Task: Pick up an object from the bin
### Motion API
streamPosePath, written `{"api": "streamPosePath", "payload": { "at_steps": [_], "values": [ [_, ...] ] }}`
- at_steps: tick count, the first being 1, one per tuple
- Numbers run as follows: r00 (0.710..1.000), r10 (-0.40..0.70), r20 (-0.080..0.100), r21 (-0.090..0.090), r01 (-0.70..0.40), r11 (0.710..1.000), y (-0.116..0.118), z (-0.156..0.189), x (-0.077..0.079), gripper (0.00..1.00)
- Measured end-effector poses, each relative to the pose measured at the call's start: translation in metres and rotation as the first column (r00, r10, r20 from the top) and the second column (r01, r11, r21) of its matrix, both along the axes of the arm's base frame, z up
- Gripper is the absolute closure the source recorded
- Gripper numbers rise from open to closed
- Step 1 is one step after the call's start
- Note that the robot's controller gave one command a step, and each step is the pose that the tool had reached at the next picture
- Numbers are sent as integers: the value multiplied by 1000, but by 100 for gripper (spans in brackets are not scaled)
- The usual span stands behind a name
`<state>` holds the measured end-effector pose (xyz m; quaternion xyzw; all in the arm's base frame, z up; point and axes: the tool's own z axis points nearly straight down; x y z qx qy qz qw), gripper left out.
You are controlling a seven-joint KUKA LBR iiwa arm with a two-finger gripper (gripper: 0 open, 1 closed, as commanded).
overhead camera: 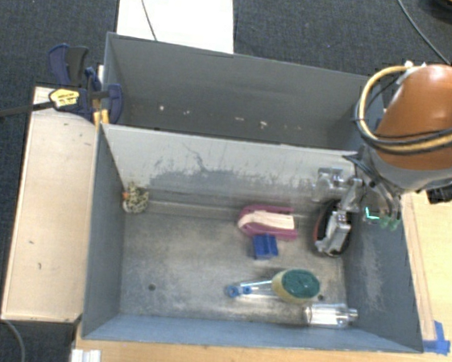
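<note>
We see the gripper (333, 231) low by the right wall of the bin (220, 94); whether it is spread or pressed together we cannot tell. Just beside it, toward the view's left, lies a flat pink and white oblong thing (268, 221) with a purple edge. A small blue block (264, 246) sits just in front of that. Nearer to us than the gripper lie a green disc on a clear handle (298, 285) and a clear bottle (329, 315).

1 camera looks down on the grey metal bin (167, 267) from above, tilted somewhat, so the bin's far wall shows its whole inner face and the near wall only a narrow strip. It stands far enough off to take in the whole bin with a margin on every side, and the arm (428, 118) enters over the bin's right rim.
</note>
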<state>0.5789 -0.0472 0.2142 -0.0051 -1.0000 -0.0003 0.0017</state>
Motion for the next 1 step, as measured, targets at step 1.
{"api": "streamPosePath", "payload": {
  "at_steps": [1],
  "values": [
    [1000, 12, -3, 0, -12, 1000, 30, -105, -47, 0]
  ]
}}
